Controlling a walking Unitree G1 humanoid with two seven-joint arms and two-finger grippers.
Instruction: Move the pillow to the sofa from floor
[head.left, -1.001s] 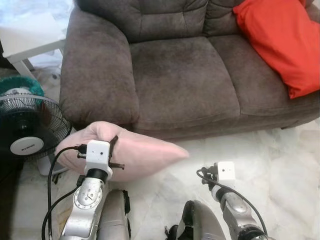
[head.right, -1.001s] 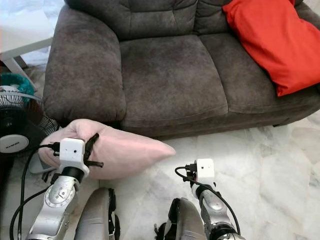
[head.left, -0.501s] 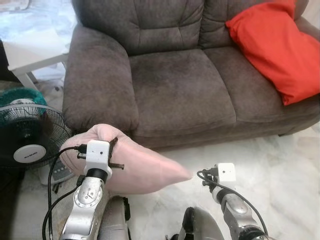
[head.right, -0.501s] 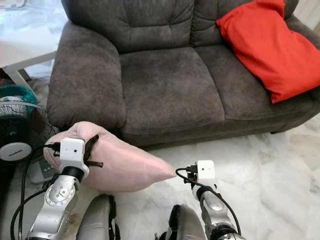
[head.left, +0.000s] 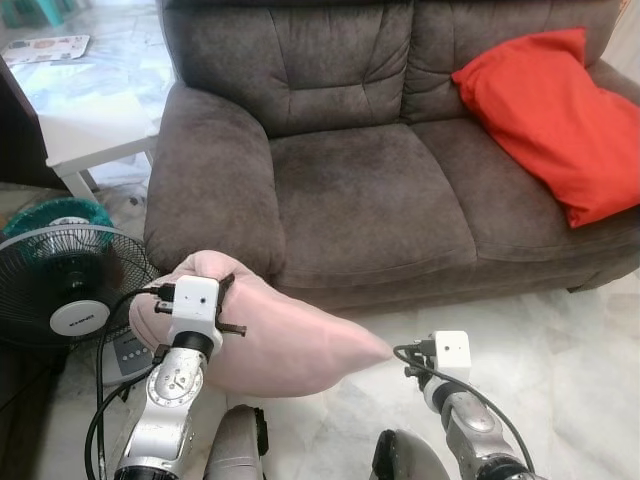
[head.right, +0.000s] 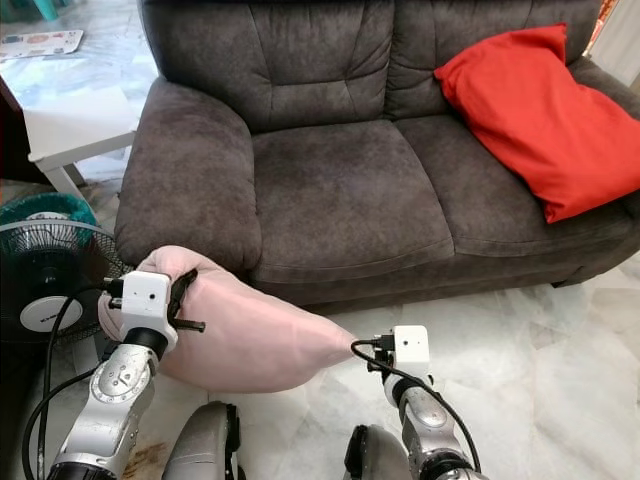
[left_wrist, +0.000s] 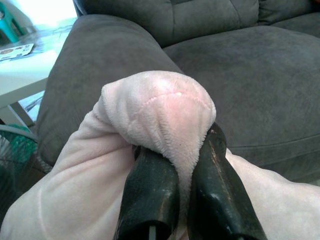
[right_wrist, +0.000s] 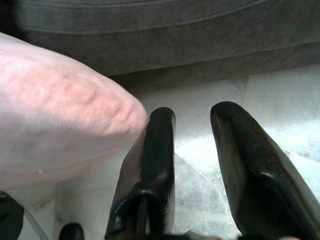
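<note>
A soft pink pillow hangs off the floor in front of the grey sofa, near its left armrest. My left gripper is shut on the pillow's top corner, and pink fabric bulges out between the two black fingers. My right gripper stands open low over the marble floor, just beside the pillow's pointed right end, with nothing between its fingers. The right wrist is held low at the front right.
A red cushion lies on the sofa's right seat. A black standing fan is at the left, with a white side table behind it. Pale marble floor stretches to the right.
The camera has tilted up and shifted, so more of the sofa back shows. The pillow stays lifted in my left gripper and sits a little closer to the sofa front.
</note>
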